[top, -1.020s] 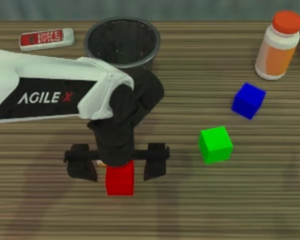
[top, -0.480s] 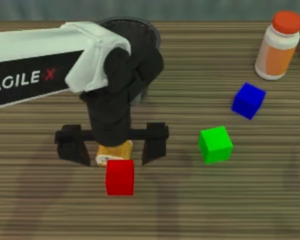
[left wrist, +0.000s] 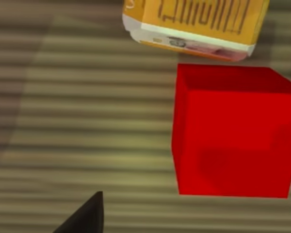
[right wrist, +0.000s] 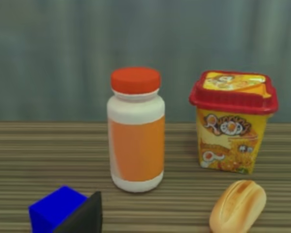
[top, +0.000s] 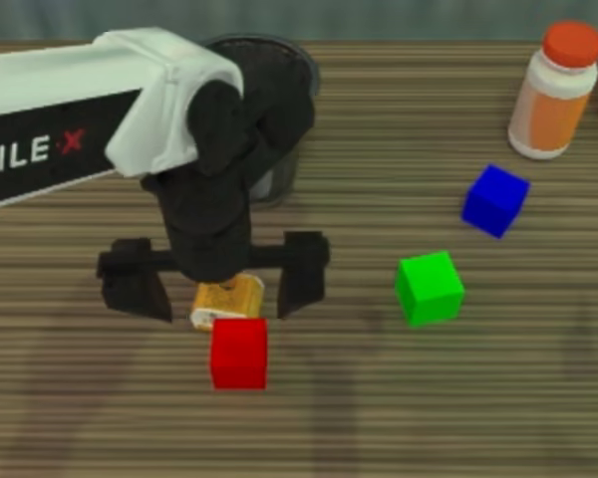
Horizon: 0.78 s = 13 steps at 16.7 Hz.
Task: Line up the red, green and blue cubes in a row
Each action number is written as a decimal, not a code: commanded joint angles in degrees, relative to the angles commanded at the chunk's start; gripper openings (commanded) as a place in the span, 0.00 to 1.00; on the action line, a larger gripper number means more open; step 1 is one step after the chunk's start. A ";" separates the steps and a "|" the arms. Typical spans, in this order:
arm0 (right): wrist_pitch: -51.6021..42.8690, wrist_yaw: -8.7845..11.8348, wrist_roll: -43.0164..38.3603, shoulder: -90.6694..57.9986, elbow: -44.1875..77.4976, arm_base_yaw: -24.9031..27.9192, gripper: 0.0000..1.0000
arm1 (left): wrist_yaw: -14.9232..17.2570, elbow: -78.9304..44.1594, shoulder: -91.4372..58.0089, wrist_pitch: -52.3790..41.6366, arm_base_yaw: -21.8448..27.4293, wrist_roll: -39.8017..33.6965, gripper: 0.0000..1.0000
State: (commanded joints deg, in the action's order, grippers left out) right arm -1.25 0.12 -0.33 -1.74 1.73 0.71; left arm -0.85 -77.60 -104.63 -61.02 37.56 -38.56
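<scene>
Left gripper (top: pixel 215 284): my jaws spread wide, holding nothing; raised above the worktop (top: pixel 538 398) on the left half, over the small yellow-orange labelled box (top: pixel 226 300); the red cube sits just in front of the span, outside it

Red cube (top: pixel 239 353): flat on the worktop, left of centre; its far edge lies just beside the labelled box; in the left wrist view the cube (left wrist: pixel 233 133) takes up the right part of the frame with the box (left wrist: pixel 194 24) above it, and I cannot tell whether the two touch

Green cube (top: pixel 430 288): right of centre, well apart from the red cube; slightly turned; free of both arms

Blue cube (top: pixel 495 200): farther back and to the right of the green one, near it but apart; also turned; it shows in the right wrist view (right wrist: pixel 56 208)

Right gripper: not seen from above; jaw state cannot be told

Black bin (top: pixel 279 119): at the back, partly under my left arm

Orange-capped bottle (top: pixel 554 92): back right corner; a red-lidded tub (right wrist: pixel 233 121) and a bread roll (right wrist: pixel 237 204) stand near it
</scene>
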 joint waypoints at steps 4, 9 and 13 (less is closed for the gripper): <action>-6.97 0.16 -1.85 -10.79 10.46 3.45 1.00 | -0.50 8.52 10.24 6.04 -4.95 1.03 1.00; -21.39 0.01 -5.56 -37.17 31.82 9.90 1.00 | -0.92 26.37 33.86 18.19 -14.92 4.90 1.00; -35.00 -0.04 -8.96 -63.61 50.72 15.79 1.00 | -0.93 44.15 56.61 29.88 -23.50 11.75 1.00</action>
State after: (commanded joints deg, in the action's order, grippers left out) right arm -36.24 0.08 -9.29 -65.35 52.45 16.49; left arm -1.78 -33.45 -48.01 -31.14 14.06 -26.81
